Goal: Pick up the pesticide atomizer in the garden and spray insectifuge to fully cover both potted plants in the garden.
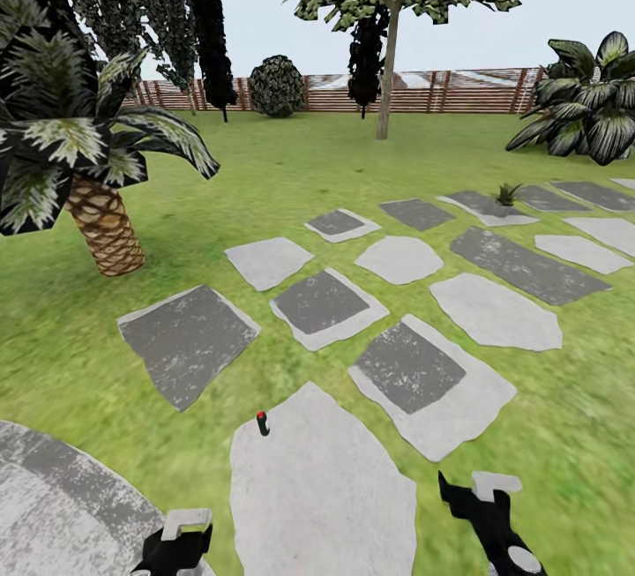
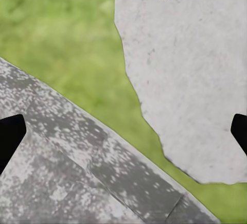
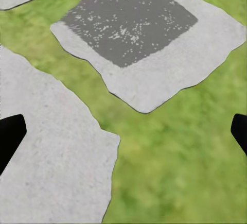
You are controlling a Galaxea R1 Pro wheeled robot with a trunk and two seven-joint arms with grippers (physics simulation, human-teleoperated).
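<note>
Lawn and grey stepping slabs (image 1: 322, 488) spread ahead. Standing upright on the nearest slab, the pesticide atomizer (image 1: 262, 423) waits untouched. Both my left gripper (image 1: 176, 541) and right gripper (image 1: 489, 514) hang empty, fingers spread, presumably ready for reaching.

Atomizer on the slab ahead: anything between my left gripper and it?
Nothing visible. The atomizer stands upright on a pale slab, ahead of the left gripper, with only patio edge, a grass strip and bare slab between. The gripper is open.
</note>
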